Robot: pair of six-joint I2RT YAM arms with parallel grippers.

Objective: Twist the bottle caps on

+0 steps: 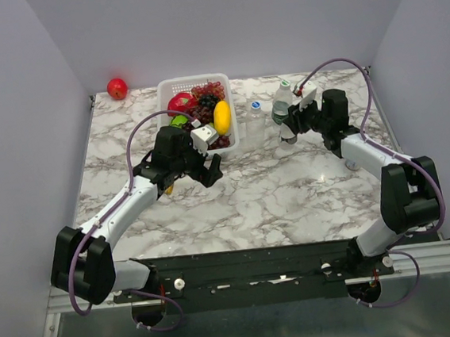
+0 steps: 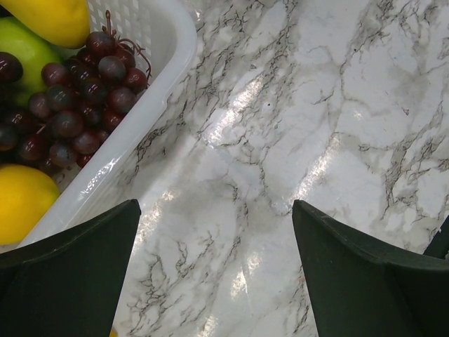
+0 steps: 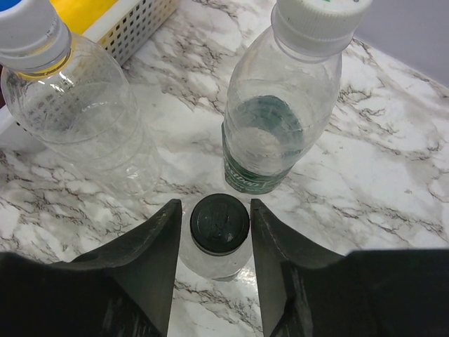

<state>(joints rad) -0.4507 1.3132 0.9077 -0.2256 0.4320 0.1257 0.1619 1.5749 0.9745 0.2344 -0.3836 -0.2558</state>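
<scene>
From above, the left gripper hung just near of the fruit basket. The right gripper sat far right by two tall bottles, the blue cap left and the white-green cap right.

Left wrist: fingers spread wide over bare marble, with the basket at left.

Right wrist: fingers stood narrow, on either side of a small bottle wearing the black cap, with both tall bottles capped beyond.

Table white marble, grey-black veining. Basket white, lattice-holed. Grapes dark purple-red. Lemon yellow; apple green. Black cap on clear bottle; white cap, green mark on top; blue-topped cap, white skirt. Label green. Gripper fingers black. Cables purple.
</scene>
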